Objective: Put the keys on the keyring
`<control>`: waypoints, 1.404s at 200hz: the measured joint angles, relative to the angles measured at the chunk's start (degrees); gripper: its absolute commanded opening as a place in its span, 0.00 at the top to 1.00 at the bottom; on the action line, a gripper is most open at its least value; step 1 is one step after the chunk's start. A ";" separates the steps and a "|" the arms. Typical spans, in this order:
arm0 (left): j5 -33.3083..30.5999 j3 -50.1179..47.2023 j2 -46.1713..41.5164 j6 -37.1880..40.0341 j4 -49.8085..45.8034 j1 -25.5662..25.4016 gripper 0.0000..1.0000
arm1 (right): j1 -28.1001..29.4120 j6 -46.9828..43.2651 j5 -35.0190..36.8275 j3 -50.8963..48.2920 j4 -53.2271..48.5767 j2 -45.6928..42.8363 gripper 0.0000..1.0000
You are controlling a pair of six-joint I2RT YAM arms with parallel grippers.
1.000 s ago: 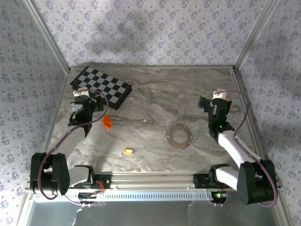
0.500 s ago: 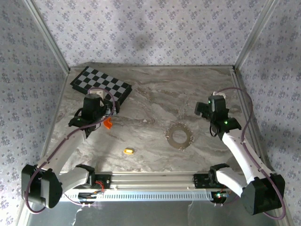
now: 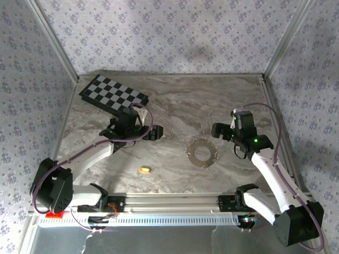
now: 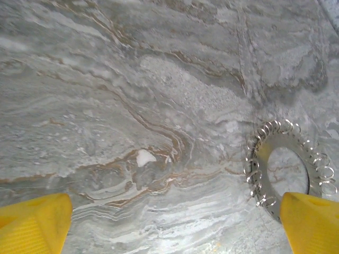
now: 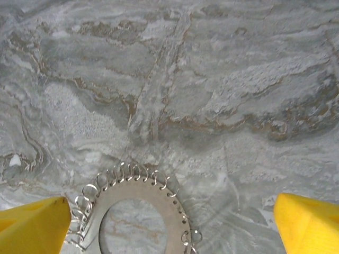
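Left gripper [image 3: 154, 132] is wide open, holding nothing. Key [image 3: 145, 170] lies back toward its arm's base. Right gripper [image 3: 217, 130], open and empty too, is nearer the ring [image 3: 201, 153].

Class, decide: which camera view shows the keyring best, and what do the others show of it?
The top external view: the whole keyring lies flat on the table, nothing covering it. The right wrist view shows about half, small loops clear, the rest cut off at the frame's bottom. The left wrist view shows nearly all of it, a finger hiding its lower edge.
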 measured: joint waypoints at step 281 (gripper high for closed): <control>11.54 15.65 31.06 4.07 9.46 -12.63 0.39 | 3.85 6.16 -15.13 -8.66 1.60 -3.06 0.00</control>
